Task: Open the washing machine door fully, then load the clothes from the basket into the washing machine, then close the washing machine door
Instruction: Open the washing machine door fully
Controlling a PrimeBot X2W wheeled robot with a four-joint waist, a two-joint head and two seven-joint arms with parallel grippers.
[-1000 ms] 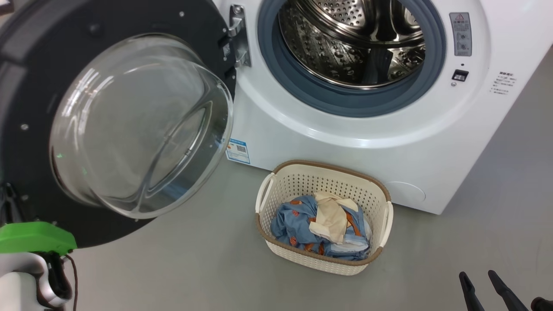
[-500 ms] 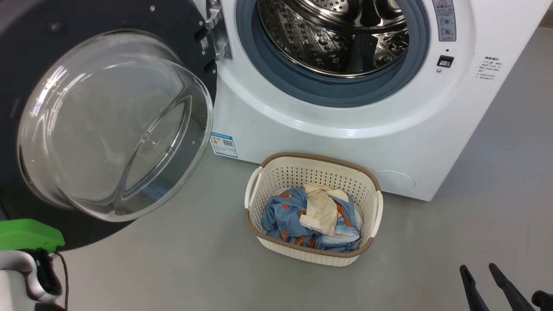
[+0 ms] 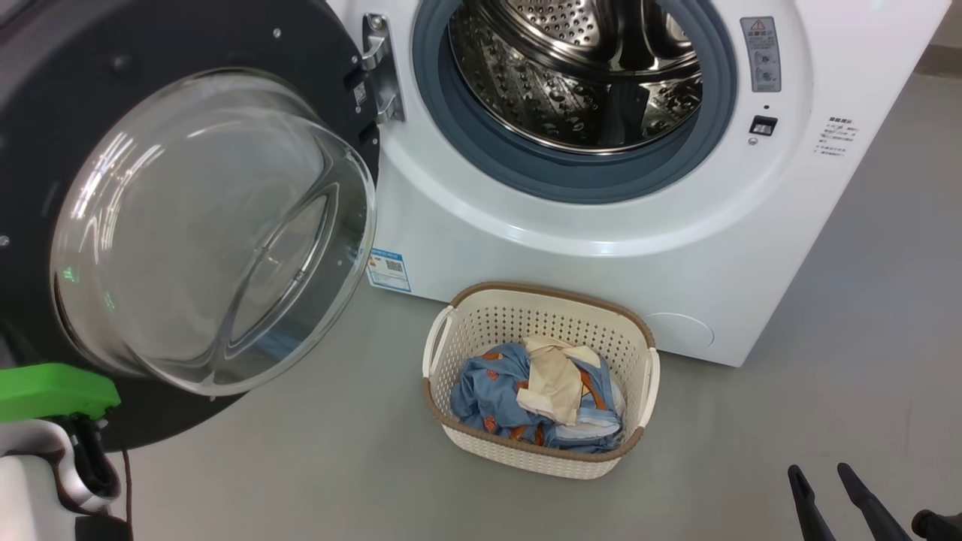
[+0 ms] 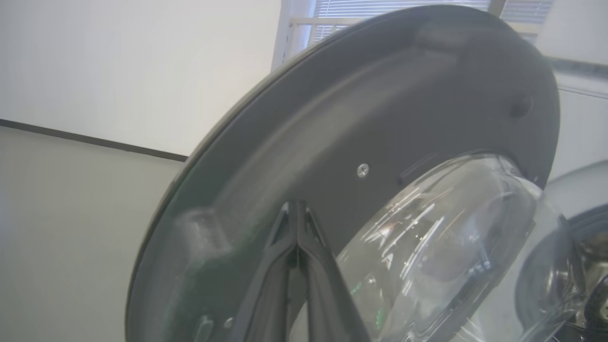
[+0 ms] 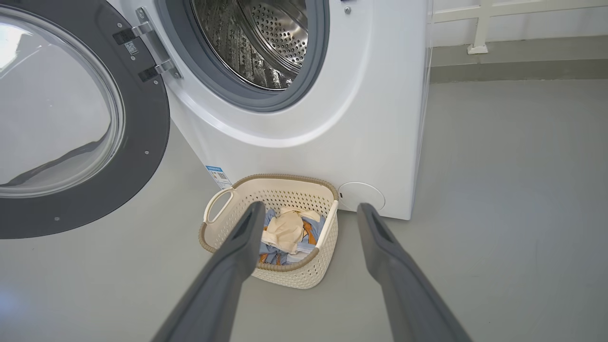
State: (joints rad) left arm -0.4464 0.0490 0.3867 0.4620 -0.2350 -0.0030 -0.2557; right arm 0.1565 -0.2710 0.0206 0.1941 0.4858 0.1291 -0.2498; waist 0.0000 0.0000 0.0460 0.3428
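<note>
The washing machine door (image 3: 188, 37) stands swung wide to the left, its clear glass bowl bulging toward me. The white washing machine (image 3: 601, 248) shows its bare steel drum (image 3: 579, 68) inside a grey gasket. On the floor before it sits the cream basket (image 3: 541, 293), holding the clothes (image 3: 526, 391): light blue printed fabric with a beige piece on top. My left gripper (image 4: 297, 209) is shut, tips close against the door's (image 4: 380, 95) black inner face beside the glass. My right gripper (image 5: 311, 209) is open and holds nothing, pointing at the basket (image 5: 285, 178) from a distance; its fingertips show low at the right (image 3: 818, 472).
Grey floor (image 3: 827, 361) spreads around the basket and to the machine's right. My left arm's green wrist piece (image 3: 52, 391) sits in front of the door's lower left part. A white wall with a dark baseboard line (image 4: 85, 137) lies behind the door.
The whole head picture has shifted a little, so the camera moved. Door, basket, clothes and right gripper keep the same places relative to one another.
</note>
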